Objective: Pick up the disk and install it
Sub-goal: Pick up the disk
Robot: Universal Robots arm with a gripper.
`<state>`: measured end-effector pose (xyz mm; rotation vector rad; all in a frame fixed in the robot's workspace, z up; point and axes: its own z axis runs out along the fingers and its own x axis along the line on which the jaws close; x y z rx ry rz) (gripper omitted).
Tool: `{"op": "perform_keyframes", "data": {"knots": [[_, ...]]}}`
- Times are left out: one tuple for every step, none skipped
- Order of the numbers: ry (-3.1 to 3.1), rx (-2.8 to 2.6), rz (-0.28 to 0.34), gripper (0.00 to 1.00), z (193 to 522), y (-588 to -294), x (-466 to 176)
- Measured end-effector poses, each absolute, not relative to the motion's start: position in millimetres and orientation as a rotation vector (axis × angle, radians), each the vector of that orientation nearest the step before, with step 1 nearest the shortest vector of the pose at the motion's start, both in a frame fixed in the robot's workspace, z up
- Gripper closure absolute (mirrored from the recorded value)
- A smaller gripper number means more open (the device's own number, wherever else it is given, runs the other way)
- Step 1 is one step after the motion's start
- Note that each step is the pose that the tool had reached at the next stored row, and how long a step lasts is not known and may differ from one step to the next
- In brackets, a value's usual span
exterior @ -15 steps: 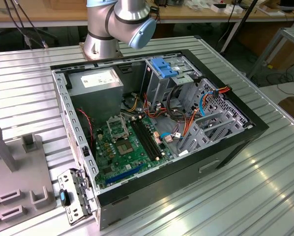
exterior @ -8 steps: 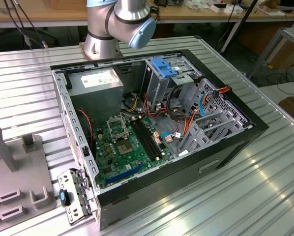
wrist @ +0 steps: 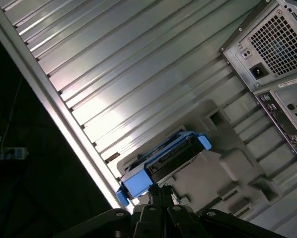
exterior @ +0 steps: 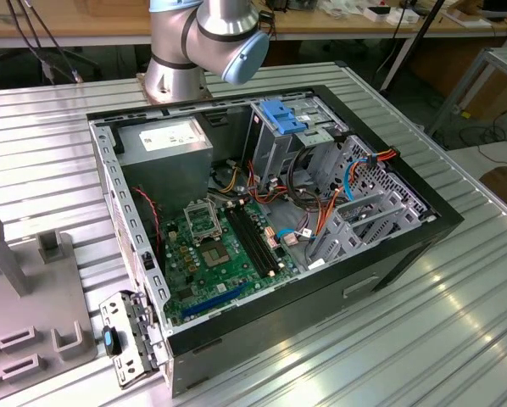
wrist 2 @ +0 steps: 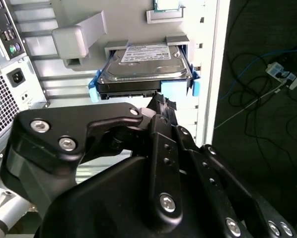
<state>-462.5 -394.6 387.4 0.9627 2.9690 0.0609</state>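
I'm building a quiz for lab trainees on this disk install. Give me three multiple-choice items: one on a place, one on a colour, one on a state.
1. Where does the disk lie?
A) in the drive cage
B) on the grey fixture beside the computer case
C) on the floor

2. What colour is the disk's carrier frame?
A) red
B) yellow
C) blue

3. The computer case is:
A) open, motherboard showing
B) shut by a panel
C) standing upright

Answers:
1 B: the second wrist view shows it resting in the fixture.
2 C: the frame is blue in both wrist views.
3 A: the exterior view looks straight into the case.
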Motion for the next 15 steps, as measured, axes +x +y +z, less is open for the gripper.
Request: {"op": "perform_keyframes", "data": {"knots": [[2.962, 0.985, 0.061, 0.89, 387.4, -394.6, -462.5], [2.957, 0.998, 0.060, 0.89, 387.4, -394.6, -462.5], [2.945, 1.030, 0.060, 0.89, 387.3, -394.6, -462.5], [2.937, 1.052, 0.060, 0.89, 387.2, -394.6, -462.5], [2.931, 1.068, 0.060, 0.89, 387.1, -394.6, -462.5], [2.922, 1.092, 0.059, 0.89, 387.0, -394.6, -462.5], [2.916, 1.106, 0.059, 0.89, 386.9, -394.6, -462.5], [2.911, 1.120, 0.059, 0.89, 386.8, -394.6, -462.5], [2.904, 1.137, 0.059, 0.89, 386.8, -394.6, -462.5], [2.899, 1.151, 0.059, 0.89, 386.7, -394.6, -462.5], [2.892, 1.168, 0.059, 0.89, 386.7, -394.6, -462.5], [2.885, 1.183, 0.058, 0.89, 386.6, -394.6, -462.5], [2.873, 1.212, 0.058, 0.89, 386.5, -394.6, -462.5], [2.865, 1.229, 0.058, 0.89, 386.4, -394.5, -462.5], [2.858, 1.245, 0.058, 0.89, 386.2, -394.6, -462.5]]}}
